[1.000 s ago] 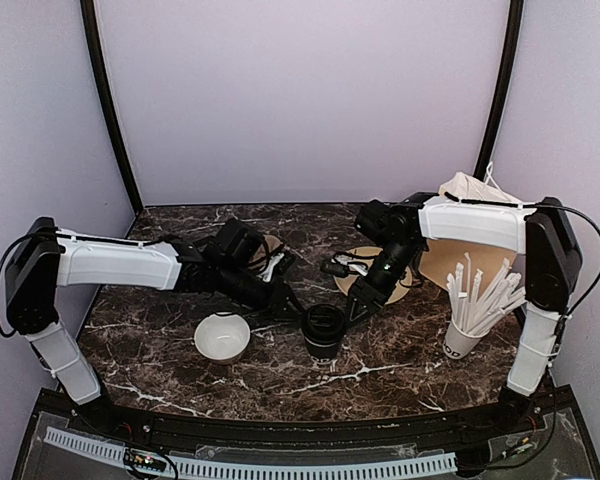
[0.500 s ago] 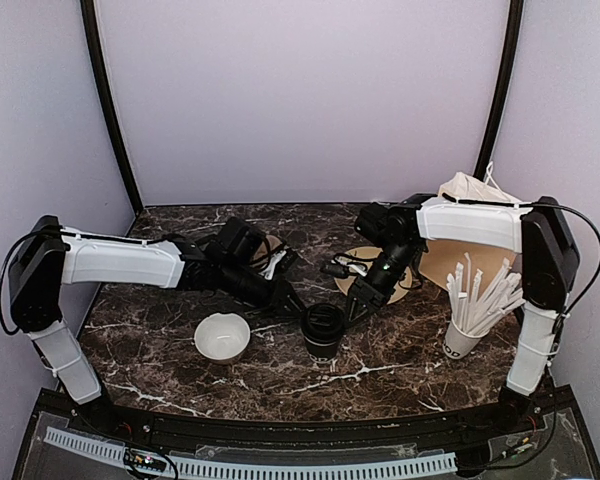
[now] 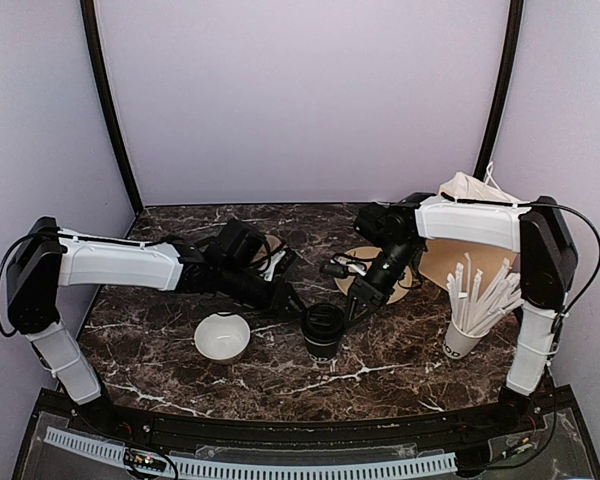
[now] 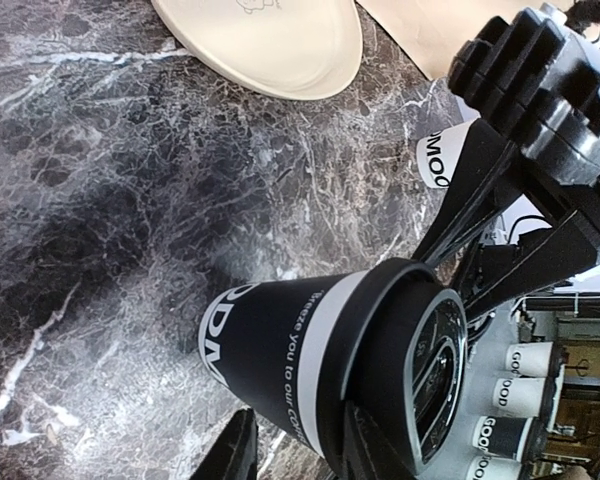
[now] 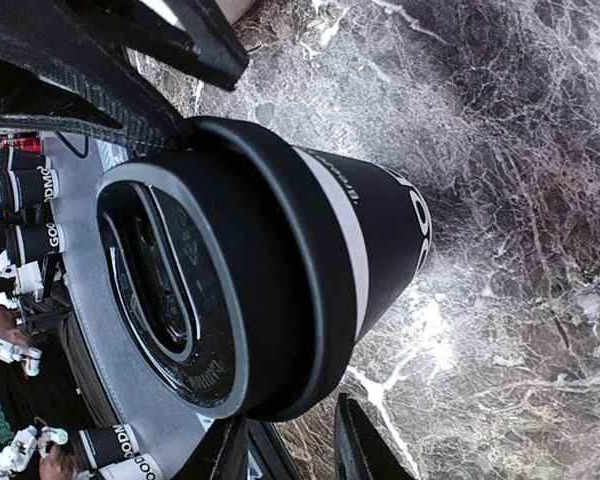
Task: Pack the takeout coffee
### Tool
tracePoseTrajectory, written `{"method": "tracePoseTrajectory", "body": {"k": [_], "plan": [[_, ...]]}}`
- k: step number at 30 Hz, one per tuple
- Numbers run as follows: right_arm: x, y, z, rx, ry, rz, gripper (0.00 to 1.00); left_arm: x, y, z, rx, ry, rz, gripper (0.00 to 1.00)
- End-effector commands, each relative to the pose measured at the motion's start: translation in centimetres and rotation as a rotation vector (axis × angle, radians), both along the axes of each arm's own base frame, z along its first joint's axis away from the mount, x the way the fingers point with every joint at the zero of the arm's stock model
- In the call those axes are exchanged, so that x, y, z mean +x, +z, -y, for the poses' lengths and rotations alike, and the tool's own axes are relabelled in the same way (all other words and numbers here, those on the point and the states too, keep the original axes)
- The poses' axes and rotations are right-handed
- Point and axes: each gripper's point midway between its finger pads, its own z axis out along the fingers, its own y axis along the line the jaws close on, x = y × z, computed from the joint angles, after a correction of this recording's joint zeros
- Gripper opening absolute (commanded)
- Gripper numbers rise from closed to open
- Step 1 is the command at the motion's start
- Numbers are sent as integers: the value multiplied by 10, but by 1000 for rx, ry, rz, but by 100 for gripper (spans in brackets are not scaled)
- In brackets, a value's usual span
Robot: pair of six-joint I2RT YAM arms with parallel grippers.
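The coffee cup (image 3: 322,331) stands upright on the marble table (image 3: 405,362), near the middle and a little toward my bases, with its black lid (image 5: 175,290) seated on top. Its long axis runs straight up from the table, so any side grasp has to come in level across the body.

My left pincer (image 3: 296,303) sits just behind and to the left of the cup. My right pincer (image 3: 357,303) sits just behind and to the right. Both are about equally near, flanking the rim from the far side. In each wrist view my own two fingers are parted with nothing between them, and the cup lies just past the tips. The right wrist view shows a left finger very close against the lid's edge, though I cannot tell whether it touches.

As I judge it, the lid is on, and lifting the cup into whatever will carry it is the part not yet done. Either arm could close in with only a short reach forward and down.

The white bowl (image 3: 221,337), left of the coffee cup and apart from it, looks empty. The white cup (image 3: 461,342) at the right holds white straws (image 3: 485,290). What the coffee cup holds is hidden under its lid. A pale round plate (image 4: 270,45) lies behind the right pincer.
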Motion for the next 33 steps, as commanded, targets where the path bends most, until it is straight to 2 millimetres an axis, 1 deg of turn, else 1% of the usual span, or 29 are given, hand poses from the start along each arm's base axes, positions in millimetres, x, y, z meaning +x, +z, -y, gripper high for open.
{"method": "tracePoseTrajectory", "body": {"k": [1, 3, 4, 5, 8, 14, 18, 21, 23, 26, 28, 31, 32, 33], "plan": [[30, 9, -16, 65, 21, 163, 31, -13, -39, -23, 205, 18, 10, 35], [37, 17, -15, 68, 13, 199, 31, -11, -25, -22, 180, 27, 35, 38], [39, 19, -14, 63, 9, 213, 31, -10, -21, -22, 174, 33, 41, 39], [42, 20, -13, 58, 5, 225, 31, -10, -13, -21, 159, 36, 53, 41], [48, 18, -11, 46, -8, 228, 32, -8, 0, -20, 133, 42, 81, 44], [61, 21, -10, 46, -26, 248, 32, -8, 34, -14, 33, 31, 138, 47], [71, 23, -7, 45, -46, 268, 32, -9, 52, -12, -36, 27, 170, 48], [76, 25, -6, 48, -57, 275, 32, -9, 56, -14, -34, 37, 176, 49], [77, 27, -4, 48, -60, 281, 33, -7, 54, -17, -15, 54, 178, 49], [75, 31, -1, 47, -61, 291, 33, -6, 41, -26, 51, 88, 146, 49], [68, 33, 3, 57, -56, 283, 33, -8, 33, -29, 79, 107, 106, 47], [51, 34, 8, 90, -41, 258, 33, -17, 26, -26, 55, 114, 27, 44], [46, 35, 9, 103, -37, 249, 34, -17, 29, -23, 33, 114, 26, 44], [40, 34, 10, 115, -31, 237, 34, -21, 28, -23, 22, 116, 4, 44]]}}
